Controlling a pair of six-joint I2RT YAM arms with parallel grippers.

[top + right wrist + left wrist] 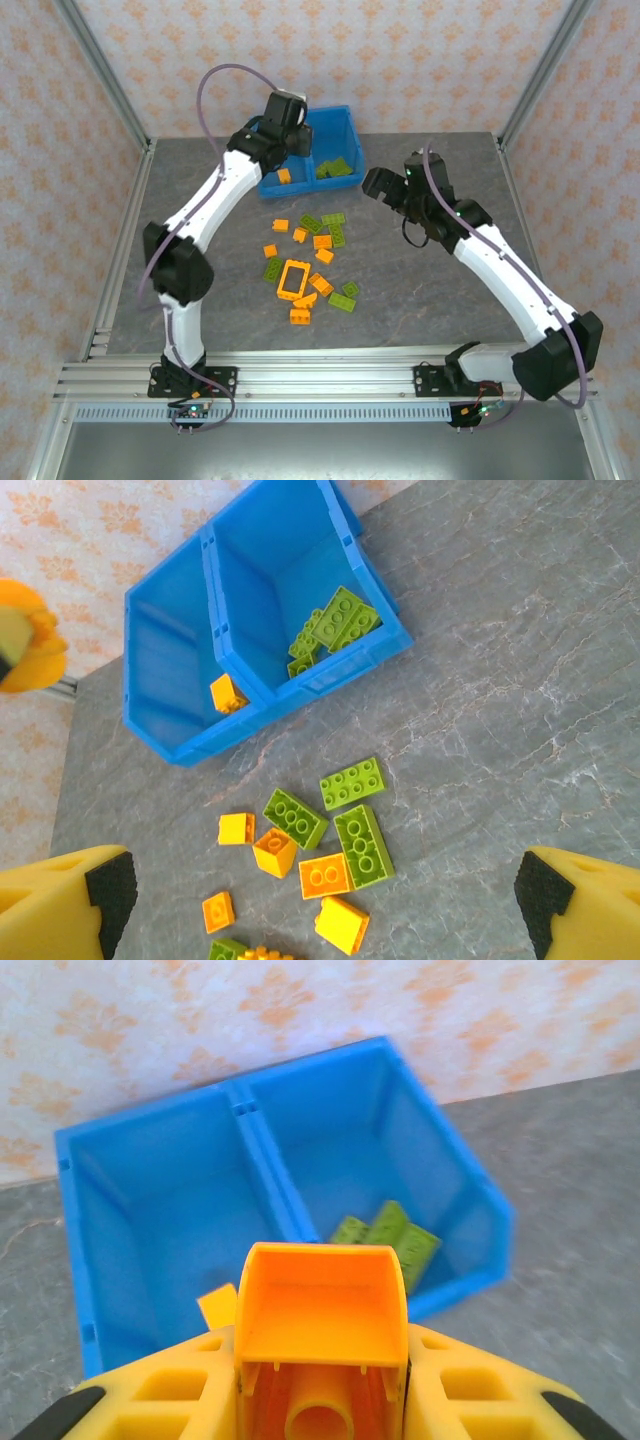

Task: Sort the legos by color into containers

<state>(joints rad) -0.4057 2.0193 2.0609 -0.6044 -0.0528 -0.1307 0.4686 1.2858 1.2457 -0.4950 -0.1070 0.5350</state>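
Aim matters: with your left gripper (320,1412) clamped on an orange brick (320,1310) above the blue bin (470,1192) at the far edge of the tabletop (450,320), centre it over the left compartment (150,1222), where an orange piece (217,1307) lies, before letting go; your right gripper (327,892) hangs with jaws apart.

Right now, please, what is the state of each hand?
Left hand: closed on an orange brick.
Right hand: open, holding nothing.

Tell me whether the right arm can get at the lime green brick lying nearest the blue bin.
Probably yes. The right gripper hangs open above the table; the lime green brick lies flat, nothing over it, clear of the blue bin, though other bricks sit close beside it.
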